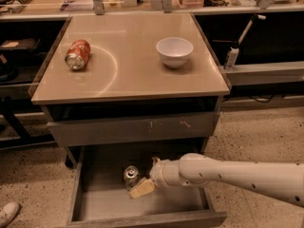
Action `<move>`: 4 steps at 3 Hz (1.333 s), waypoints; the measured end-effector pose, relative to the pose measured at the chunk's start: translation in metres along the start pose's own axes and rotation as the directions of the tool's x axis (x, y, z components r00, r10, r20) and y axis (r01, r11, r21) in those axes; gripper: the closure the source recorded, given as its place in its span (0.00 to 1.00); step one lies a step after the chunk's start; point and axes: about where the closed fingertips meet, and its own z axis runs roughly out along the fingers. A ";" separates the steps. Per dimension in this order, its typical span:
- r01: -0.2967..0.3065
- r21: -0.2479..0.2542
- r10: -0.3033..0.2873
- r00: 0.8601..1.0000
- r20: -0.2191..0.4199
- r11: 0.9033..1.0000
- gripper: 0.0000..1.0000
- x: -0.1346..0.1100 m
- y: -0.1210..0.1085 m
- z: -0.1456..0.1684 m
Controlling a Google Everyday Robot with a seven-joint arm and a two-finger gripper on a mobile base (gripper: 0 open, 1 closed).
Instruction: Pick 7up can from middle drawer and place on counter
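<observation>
The 7up can (131,175), silvery with a silver top, stands on the grey floor of the open middle drawer (142,204), around the middle of its visible floor. My gripper (142,187) reaches into the drawer from the right on a white arm. Its cream tip lies just right of and below the can, touching or nearly touching it. The counter (128,70) is the glossy beige top of the cabinet above the drawers, with a pale curved arc mark.
An orange-red can (77,54) lies on its side at the counter's left. A white bowl (174,51) stands at its right. A closed grey drawer with a pale-scratched front (133,128) sits above the open drawer. Dark shelves flank the cabinet. A shoe (7,213) shows at the lower left.
</observation>
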 end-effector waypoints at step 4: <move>0.076 0.093 -0.084 0.993 0.083 0.993 0.00 -0.018 -0.015 0.039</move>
